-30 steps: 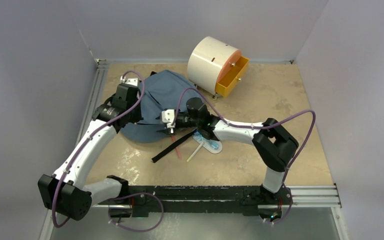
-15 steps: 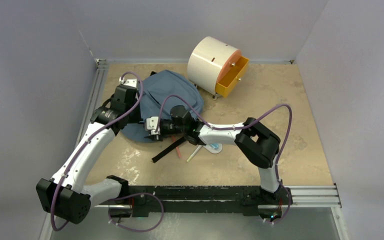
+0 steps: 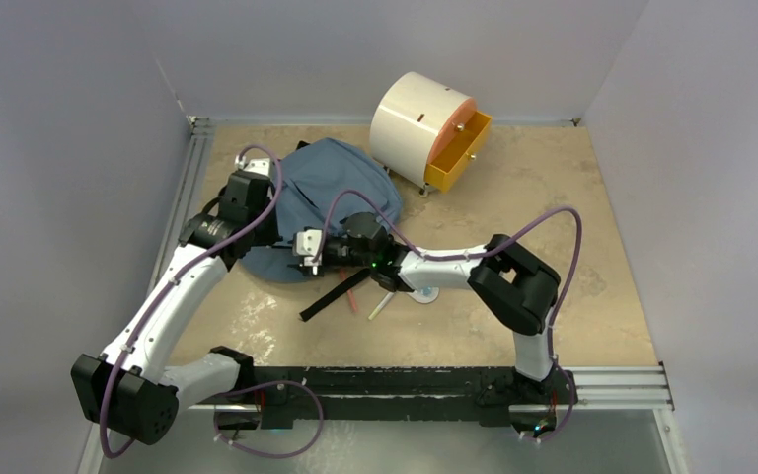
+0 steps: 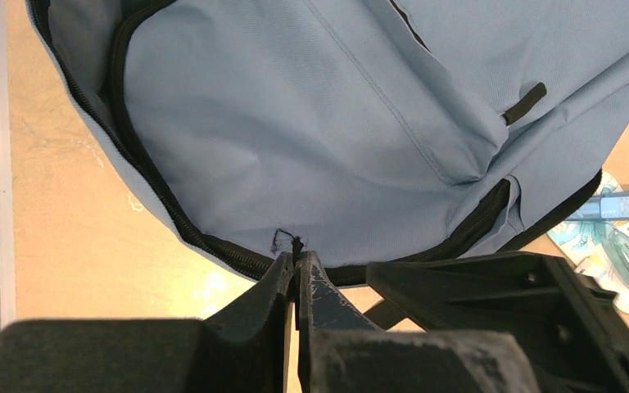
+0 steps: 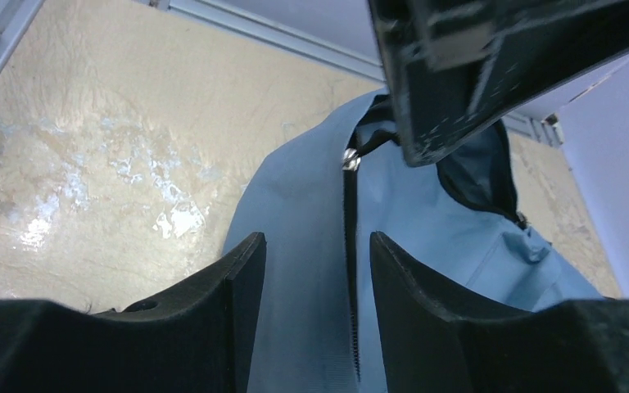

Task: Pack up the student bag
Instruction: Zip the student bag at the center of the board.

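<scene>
The student bag [image 3: 341, 183], slate-blue with black zippers, lies with its near edge raised at the back left of the table. My left gripper [image 4: 296, 255] is shut on a small black cord at the bag's zipper edge [image 4: 213, 246]. In the top view the left gripper [image 3: 278, 240] sits at the bag's near-left rim. My right gripper [image 5: 318, 241] is open just above the bag fabric [image 5: 295, 246], with a closed zipper line [image 5: 350, 246] running between its fingers and a silver pull [image 5: 350, 160] further along. From above, the right gripper [image 3: 303, 255] hovers at the bag's near edge, close to the left one.
A cream cylindrical cabinet [image 3: 410, 118] with an open orange drawer [image 3: 459, 153] stands behind the bag. A black strap [image 3: 336, 294], a white pen [image 3: 383, 304] and a plastic packet [image 3: 424, 292] lie beside the right forearm. A blue tube [image 4: 618, 205] lies by the packet.
My right arm has shifted a little left, keeping its open gripper near the bag's near edge. The left gripper has kept its hold in place.
</scene>
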You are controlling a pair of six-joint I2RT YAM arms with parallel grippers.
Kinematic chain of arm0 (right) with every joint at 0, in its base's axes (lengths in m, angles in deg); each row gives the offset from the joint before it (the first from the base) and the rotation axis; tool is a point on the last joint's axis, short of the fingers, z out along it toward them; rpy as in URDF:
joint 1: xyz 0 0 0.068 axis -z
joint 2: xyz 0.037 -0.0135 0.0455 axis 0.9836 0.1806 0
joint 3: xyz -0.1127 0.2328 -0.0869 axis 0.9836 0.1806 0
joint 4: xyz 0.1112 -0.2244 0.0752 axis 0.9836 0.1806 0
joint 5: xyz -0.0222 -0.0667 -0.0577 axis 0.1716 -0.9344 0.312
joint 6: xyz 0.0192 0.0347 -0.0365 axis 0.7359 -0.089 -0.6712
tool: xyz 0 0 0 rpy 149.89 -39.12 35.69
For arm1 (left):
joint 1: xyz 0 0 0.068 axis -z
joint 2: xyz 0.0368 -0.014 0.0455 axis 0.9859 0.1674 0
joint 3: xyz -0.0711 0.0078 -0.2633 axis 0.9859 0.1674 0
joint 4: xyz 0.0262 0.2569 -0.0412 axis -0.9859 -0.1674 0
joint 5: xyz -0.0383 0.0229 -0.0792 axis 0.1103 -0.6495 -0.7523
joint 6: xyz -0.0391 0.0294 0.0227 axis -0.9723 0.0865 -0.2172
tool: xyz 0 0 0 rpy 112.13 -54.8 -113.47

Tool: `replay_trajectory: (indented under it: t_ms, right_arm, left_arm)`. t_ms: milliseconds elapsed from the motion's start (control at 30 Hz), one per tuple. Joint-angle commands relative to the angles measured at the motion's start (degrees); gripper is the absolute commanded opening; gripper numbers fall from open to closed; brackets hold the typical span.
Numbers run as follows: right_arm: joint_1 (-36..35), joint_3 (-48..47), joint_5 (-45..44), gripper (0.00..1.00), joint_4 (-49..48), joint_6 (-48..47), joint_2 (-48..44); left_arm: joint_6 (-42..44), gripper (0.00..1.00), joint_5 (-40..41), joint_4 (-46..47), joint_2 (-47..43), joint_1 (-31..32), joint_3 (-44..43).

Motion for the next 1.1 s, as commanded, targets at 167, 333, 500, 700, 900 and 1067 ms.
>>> replay_trajectory:
  t_ms: [167,333,500,700,900,1067]
  right_arm:
    - [0.2,-0.6,-0.7,0.54,-5.1,2.1,-3.9]
    - [0.2,-4.0,0.5,0.52,0.9,0.3,-1.6]
    - [0.3,-5.0,1.2,0.49,1.9,0.4,0.0]
    - [0.2,-5.0,-0.7,0.45,1.8,0.5,1.1]
    - [0.2,-5.2,-0.8,0.33,2.8,-0.5,1.5]
    - [0.2,-5.0,-0.3,0.10,3.3,-1.1,1.2]
  left_arm:
    - [-1.1,0.00,-0.5,2.3,-1.2,-0.3,0.0]
    - [-1.0,0.00,-0.3,2.4,-1.3,-0.3,0.1]
    - [-1.2,0.00,-0.5,2.4,-1.2,-0.3,0.1]
    - [-1.2,0.00,-0.5,2.5,-1.5,-0.3,0.2]
    - [-1.6,0.00,-0.8,3.1,-1.2,-0.3,0.6]
    - [-1.7,0.00,0.5,3.4,-0.4,-0.3,0.5]
